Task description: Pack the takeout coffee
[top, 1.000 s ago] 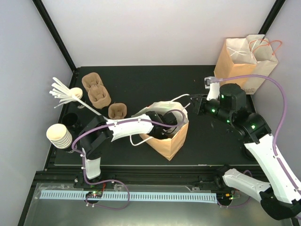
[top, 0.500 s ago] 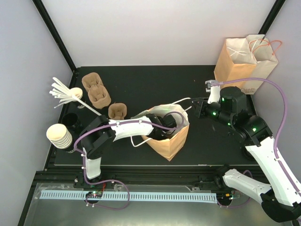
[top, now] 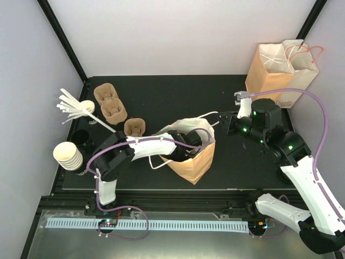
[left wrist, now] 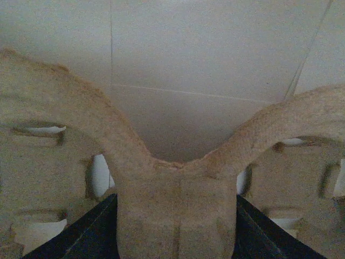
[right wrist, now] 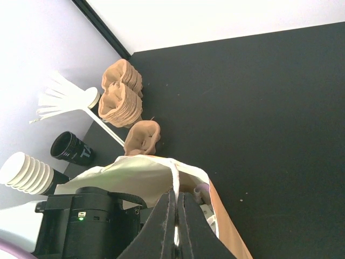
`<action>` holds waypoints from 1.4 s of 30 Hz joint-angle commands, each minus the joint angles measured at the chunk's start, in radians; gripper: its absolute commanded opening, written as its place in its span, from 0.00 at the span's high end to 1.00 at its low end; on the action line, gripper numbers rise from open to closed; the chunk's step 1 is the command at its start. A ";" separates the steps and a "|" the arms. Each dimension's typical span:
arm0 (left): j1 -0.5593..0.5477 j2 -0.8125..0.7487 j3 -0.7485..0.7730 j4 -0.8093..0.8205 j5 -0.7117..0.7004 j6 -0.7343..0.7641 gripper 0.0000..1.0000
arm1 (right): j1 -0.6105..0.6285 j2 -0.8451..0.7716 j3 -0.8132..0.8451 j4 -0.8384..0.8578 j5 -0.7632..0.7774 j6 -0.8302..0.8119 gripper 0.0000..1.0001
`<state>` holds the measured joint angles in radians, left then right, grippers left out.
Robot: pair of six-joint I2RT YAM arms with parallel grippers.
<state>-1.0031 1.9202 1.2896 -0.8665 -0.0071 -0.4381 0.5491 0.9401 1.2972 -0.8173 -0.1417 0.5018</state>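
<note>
None of the packing looks finished: the takeout coffee (top: 81, 138) appears to stand at the left edge of the top view, outside the paper bag (top: 194, 162) at centre. Left gripper (left wrist: 177, 229) clasps a pulp carrier (left wrist: 172, 183) inside it; right gripper (right wrist: 176, 195) pinches the bag's handle (right wrist: 173, 170).

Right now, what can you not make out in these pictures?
- Inside of the bag: top view; the left arm and the rim hide it.
- Left fingers: left wrist view, blurred; the carrier fills it, so a grip on it is unsure.
- Black cup: right wrist view, small and dark; lid or none, I cannot tell.
</note>
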 commanded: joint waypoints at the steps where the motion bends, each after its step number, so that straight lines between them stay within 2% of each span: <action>1: 0.003 0.126 -0.075 -0.009 0.087 -0.015 0.48 | -0.005 -0.018 0.018 0.085 0.005 -0.009 0.99; 15: -0.002 0.099 -0.096 0.120 0.056 -0.126 0.46 | -0.005 -0.037 -0.037 0.114 0.009 0.033 0.99; 18: -0.005 0.089 -0.084 0.106 0.047 -0.124 0.44 | -0.005 -0.033 -0.036 0.107 0.010 0.033 0.99; 24: -0.003 -0.014 0.003 -0.007 -0.003 -0.083 0.19 | -0.004 -0.019 0.003 0.074 0.040 0.016 0.99; 31: -0.003 -0.108 0.175 -0.183 -0.019 -0.043 0.02 | -0.005 0.000 0.008 0.054 0.061 0.004 0.99; 42: -0.003 -0.237 0.377 -0.378 -0.025 -0.012 0.01 | -0.006 0.009 -0.007 0.057 0.068 -0.006 0.99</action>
<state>-1.0092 1.7424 1.5803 -1.1255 -0.0143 -0.4686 0.5491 0.9447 1.2778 -0.7700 -0.0978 0.5140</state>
